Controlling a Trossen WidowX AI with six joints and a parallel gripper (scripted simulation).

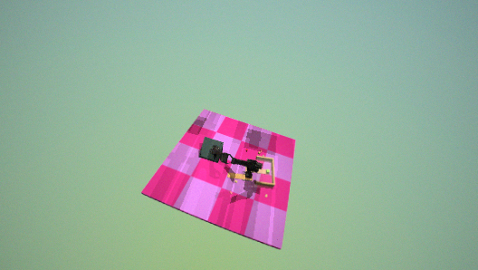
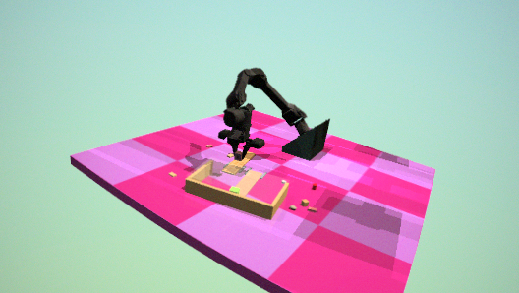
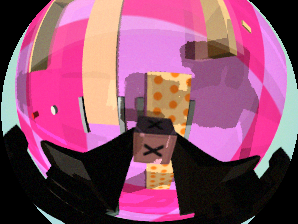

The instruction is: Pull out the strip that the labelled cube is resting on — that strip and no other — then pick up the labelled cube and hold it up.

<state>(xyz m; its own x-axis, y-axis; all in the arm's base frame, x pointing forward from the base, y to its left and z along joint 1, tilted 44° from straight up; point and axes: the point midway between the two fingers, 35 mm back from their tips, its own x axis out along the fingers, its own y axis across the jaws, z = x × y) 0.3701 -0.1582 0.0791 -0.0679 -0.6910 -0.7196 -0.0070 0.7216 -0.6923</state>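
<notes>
A table with pink and violet checks [image 1: 192,201] [image 2: 246,241] [image 3: 150,45] bore everything. The black arm [image 1: 241,162] [image 2: 276,96] reached out from its dark base plate [image 1: 206,143] [image 2: 316,141] toward a wooden frame [image 1: 273,171] [image 2: 230,199] [image 3: 220,25], its gripper [image 1: 248,174] [image 2: 239,155] [image 3: 153,133] pointing down at the frame's near side.

The plain strip [image 1: 262,171] [image 2: 251,182] [image 3: 102,65] lay partly within the frame, while the dotted strip [image 1: 237,176] [image 2: 233,167] [image 3: 167,95] lay outside it, below the gripper. The labelled cube [image 2: 238,155] [image 3: 154,142], marked with dark crosses, was over the dotted strip — gripped between the fingers, which had closed only as far as its sides allowed. In the wrist view it hid part of the strip; whether any contact remained underneath could not be told.

The strip-pulling stage looked finished, and the step in hand was the cube pick. The next move called for keeping that squeeze and going straight up, high enough to part the cube plainly from the strip, then holding steady. A sideways drift too soon could have dragged the strip or twisted the cube in the grip.

Smallest were a green piece [image 1: 268,171] [image 2: 234,190] by the plain strip and a red bit [image 2: 314,186] [image 3: 35,114] outside the frame — neither needed touching.
</notes>
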